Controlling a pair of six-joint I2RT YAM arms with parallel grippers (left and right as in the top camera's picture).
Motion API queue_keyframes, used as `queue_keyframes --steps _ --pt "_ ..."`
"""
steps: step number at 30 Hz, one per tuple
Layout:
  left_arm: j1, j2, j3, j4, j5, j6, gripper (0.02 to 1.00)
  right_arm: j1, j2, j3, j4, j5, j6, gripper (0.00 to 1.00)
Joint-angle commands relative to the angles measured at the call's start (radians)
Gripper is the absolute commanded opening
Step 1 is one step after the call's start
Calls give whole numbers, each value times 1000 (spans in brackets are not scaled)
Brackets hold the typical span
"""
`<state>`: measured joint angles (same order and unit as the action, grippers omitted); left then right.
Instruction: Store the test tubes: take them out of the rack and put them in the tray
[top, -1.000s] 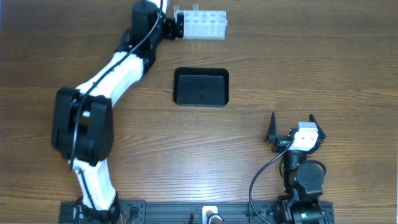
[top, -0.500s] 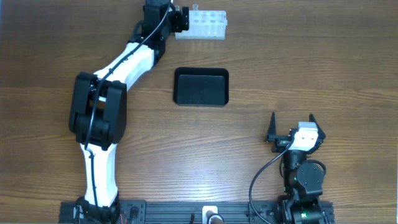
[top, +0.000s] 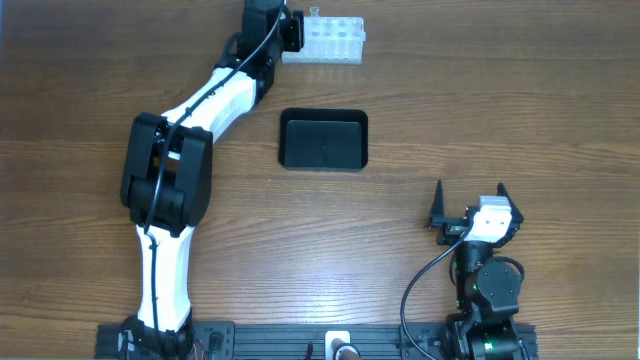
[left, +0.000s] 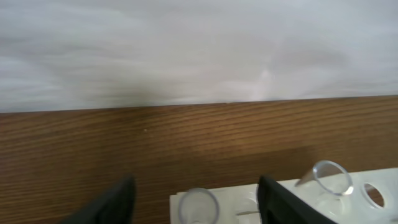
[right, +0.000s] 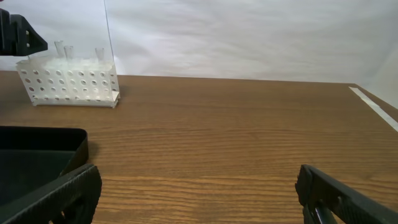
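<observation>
Test tube (left: 198, 208) upright in rack (left: 388, 180), left gripper (left: 196, 185) apart around it.

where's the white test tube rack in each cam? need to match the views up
Top view: the white perforated plastic test tube rack sits at the table's far edge, beyond the black rectangular tray.
Left wrist view: the rack is close up, just under that arm's open fingers.
Right wrist view: the rack stands far off by the pale wall, past the tray.
Shared landmark: the left gripper at the rack's end.
</observation>
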<state>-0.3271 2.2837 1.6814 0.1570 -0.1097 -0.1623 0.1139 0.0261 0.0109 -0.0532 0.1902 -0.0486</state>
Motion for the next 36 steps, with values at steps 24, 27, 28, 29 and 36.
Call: queue_keyframes --steps 24,27,28,29,36 --pt "-19 21 23 -19 -16 -3 248 6 0 -5 -3 -2 10 993" --pt "-19 21 23 -19 -16 -3 213 6 0 -5 -3 -2 10 991" --pt "-19 21 23 -19 -16 -3 196 6 0 -5 -3 -2 10 991" --pt "-19 21 23 -19 -16 -3 176 6 0 -5 -3 -2 10 993" --pt "-19 21 23 -19 -16 -3 106 6 0 -5 -3 -2 10 991"
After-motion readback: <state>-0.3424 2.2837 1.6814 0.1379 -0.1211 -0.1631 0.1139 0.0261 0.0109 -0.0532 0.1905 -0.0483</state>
